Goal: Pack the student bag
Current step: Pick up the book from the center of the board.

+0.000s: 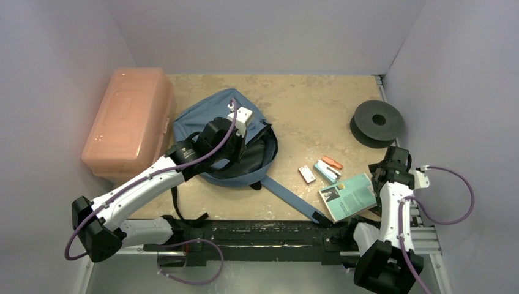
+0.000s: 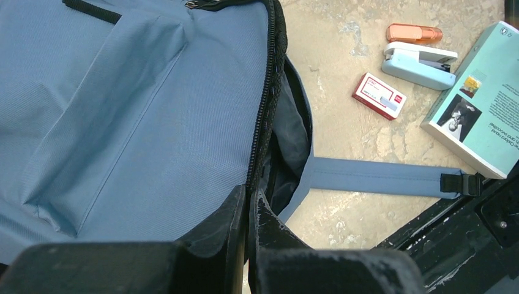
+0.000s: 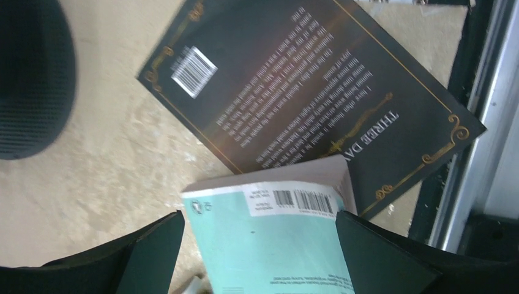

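Observation:
The blue-grey student bag lies flat in the middle of the table with its main zipper open along the right side. My left gripper is shut on the bag's black zipper edge, at the mouth of the dark opening. My right gripper is open, its jaws wide apart either side of the top end of a teal book, which rests partly on a dark book with gold trim. The teal book also shows in the top view.
A salmon-pink plastic box stands left of the bag. A pale blue stapler, an orange capped item and a small red-and-white box lie between bag and books. A black spool sits at the back right. A bag strap runs toward the black front rail.

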Controlling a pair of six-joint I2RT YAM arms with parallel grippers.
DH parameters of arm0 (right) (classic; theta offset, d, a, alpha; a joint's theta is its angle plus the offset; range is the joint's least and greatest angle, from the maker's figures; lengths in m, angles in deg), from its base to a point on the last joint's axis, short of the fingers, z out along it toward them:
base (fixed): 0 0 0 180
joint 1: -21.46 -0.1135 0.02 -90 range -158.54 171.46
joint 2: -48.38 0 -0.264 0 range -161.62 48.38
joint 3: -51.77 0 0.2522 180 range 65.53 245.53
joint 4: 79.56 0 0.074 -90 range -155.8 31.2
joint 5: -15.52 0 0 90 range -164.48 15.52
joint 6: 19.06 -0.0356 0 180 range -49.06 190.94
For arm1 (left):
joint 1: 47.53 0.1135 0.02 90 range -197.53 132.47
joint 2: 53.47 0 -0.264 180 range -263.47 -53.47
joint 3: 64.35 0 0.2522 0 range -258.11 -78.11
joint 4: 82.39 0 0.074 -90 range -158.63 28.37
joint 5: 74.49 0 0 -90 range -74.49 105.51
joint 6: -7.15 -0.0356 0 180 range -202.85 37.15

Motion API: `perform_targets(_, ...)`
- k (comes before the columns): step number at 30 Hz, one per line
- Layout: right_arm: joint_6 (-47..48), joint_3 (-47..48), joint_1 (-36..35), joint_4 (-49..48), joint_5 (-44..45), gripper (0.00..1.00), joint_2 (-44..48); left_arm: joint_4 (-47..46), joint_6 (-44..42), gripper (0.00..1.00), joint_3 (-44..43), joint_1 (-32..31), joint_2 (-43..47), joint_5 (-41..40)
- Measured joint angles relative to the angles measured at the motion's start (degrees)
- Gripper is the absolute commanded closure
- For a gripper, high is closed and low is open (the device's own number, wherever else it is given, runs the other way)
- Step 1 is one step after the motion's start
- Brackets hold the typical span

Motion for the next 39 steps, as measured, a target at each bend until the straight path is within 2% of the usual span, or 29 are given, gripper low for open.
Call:
perform_targets(13, 0.61, 0.59, 0.0, 4.94, -0.79, 0.01, -6.67, -0.2, -0.04, 1.0, 0.02, 0.02, 0.44, 0.74)
perform_targets(17, 0.52, 1.79, 0.07, 4.92, 1.73, 0.01, -8.2, -0.22, -0.11, 1.0, 0.02, 0.02, 0.96, 0.81)
perform_targets(24, -0.13, -0.04, 0.22, 2.64, 0.96, 0.03, -9.97, -0.46, -0.2, 1.0, 0.15, 0.79, 1.11, 2.05)
perform_targets(27, -0.15, -2.29, 0.24, 0.59, 0.0, 0.12, -10.45, -0.59, -0.2, 1.0, 0.33, 0.83, 1.11, 2.62)
perform_targets(30, 0.55, -4.31, 0.26, -3.69, -1.22, 0.27, -9.88, -0.7, -0.17, 1.0, 0.35, 1.05, 1.05, 3.08)
perform_targets(34, 4.63, -5.75, -0.48, -9.99, -2.1, 0.35, -9.79, -1.07, -0.07, 1.0, 0.35, 1.9, 0.72, 4.09)
perform_targets(36, 6.29, -5.81, -2.32, -12.83, -1.75, 0.43, -10.69, -1.27, -0.04, 1.0, 0.35, 2.21, 0.5, 4.35)
perform_targets(39, 8.17, -5.49, -6.38, -15.21, -0.9, 0.61, -12.44, -1.53, -0.04, 1.0, 0.35, 2.32, 0.0, 4.55)
